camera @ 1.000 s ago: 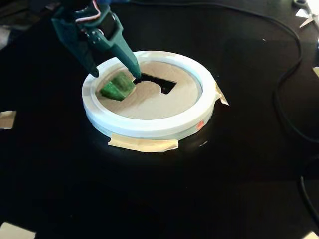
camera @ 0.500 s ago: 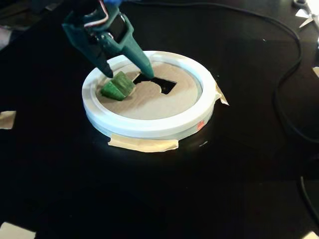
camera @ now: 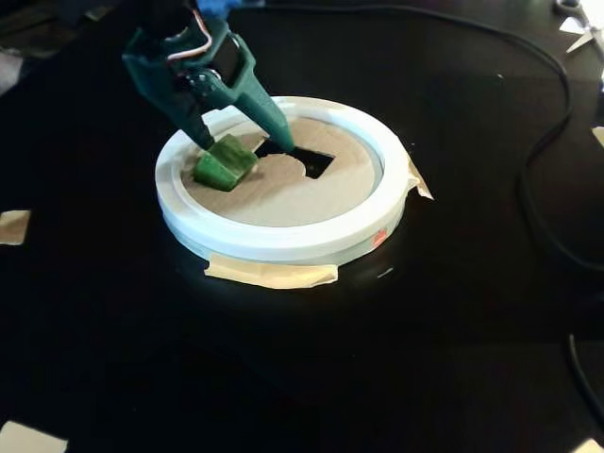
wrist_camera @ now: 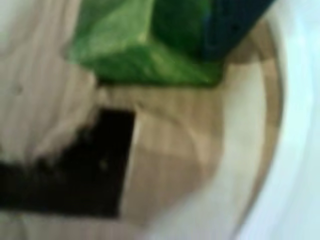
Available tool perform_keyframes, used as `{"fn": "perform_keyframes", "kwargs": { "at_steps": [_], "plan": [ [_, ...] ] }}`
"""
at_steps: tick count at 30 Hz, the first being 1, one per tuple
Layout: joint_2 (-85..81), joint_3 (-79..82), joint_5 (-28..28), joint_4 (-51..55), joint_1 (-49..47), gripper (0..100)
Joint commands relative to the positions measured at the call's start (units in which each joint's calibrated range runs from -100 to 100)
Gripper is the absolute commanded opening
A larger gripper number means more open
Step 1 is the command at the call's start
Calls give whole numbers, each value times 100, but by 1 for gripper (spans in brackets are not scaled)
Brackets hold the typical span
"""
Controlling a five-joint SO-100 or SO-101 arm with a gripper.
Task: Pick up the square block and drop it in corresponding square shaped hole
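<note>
A green block point(camera: 225, 162) sits low over the left part of the wooden disc point(camera: 283, 203), just left of the dark cut-out hole point(camera: 311, 162). My dark green gripper point(camera: 245, 143) comes down from the upper left and is closed on the block, one finger on each side. The longer right finger reaches to the hole's edge. In the wrist view the blurred block point(wrist_camera: 145, 45) fills the top, with a dark finger point(wrist_camera: 232, 25) against its right side. The hole point(wrist_camera: 85, 170) lies below and left of it in the wood point(wrist_camera: 175, 150).
A thick white ring point(camera: 283, 241) surrounds the disc and is taped to the black table point(camera: 283, 377); it also shows in the wrist view point(wrist_camera: 300, 125). A black cable point(camera: 557, 113) curves along the right side. Scraps of tape point(camera: 13, 226) lie at the table's edges.
</note>
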Motion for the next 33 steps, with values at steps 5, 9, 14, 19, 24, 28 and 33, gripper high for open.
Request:
{"fn": "perform_keyframes", "kwargs": {
  "at_steps": [5,9,14,19,24,28,33],
  "plan": [
    [345,-318,83,-139,233,78],
    [139,-382,83,-119,121,80],
    [-380,-382,78,223,-66,80],
    [-1043,-318,78,845,-91,80],
    [-2181,-54,112,1979,34,78],
    [-3247,884,142,2179,508,78],
    [-5029,2550,264,1888,1507,78]
  ]
}}
